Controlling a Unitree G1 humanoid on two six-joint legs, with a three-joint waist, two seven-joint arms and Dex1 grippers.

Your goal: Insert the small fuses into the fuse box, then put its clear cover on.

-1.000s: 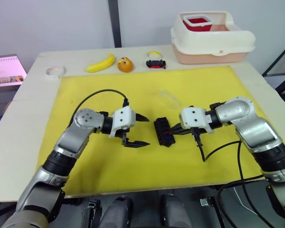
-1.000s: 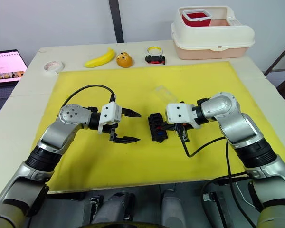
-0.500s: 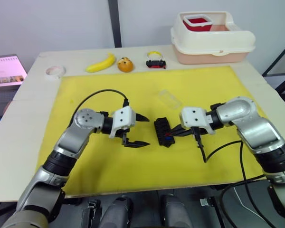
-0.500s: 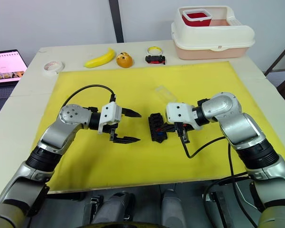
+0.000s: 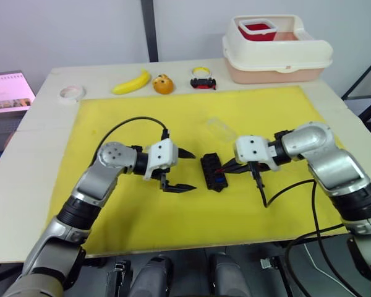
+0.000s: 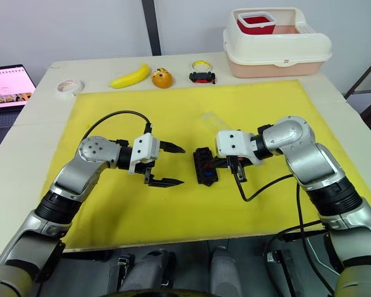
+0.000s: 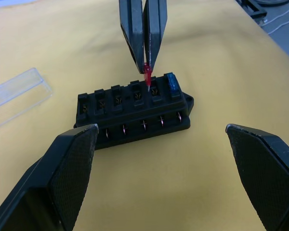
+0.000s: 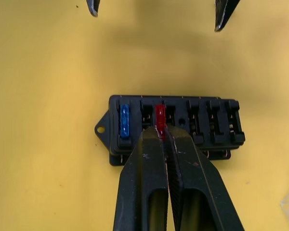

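Note:
The black fuse box [image 5: 212,172] lies on the yellow mat between my two grippers. One blue fuse [image 8: 124,121] sits in its end slot. My right gripper [image 8: 164,131] is shut on a red fuse [image 7: 147,77], whose lower tip is above the box. My left gripper [image 5: 190,171] is open, a short way to the left of the box, with nothing between its fingers [image 7: 72,159]. The clear cover [image 5: 221,129] lies flat on the mat just behind the box. Other small fuses are out of view.
A cream lidded bin [image 5: 275,49] holding a red container stands at the back right. Along the mat's far edge lie a banana [image 5: 132,82], an orange object [image 5: 163,83], a small yellow and black item [image 5: 201,77] and a tape roll [image 5: 72,93]. A screen [image 5: 8,91] sits far left.
My right gripper has risen slightly over the fuse box, still holding the red fuse. The left gripper has hardly moved.

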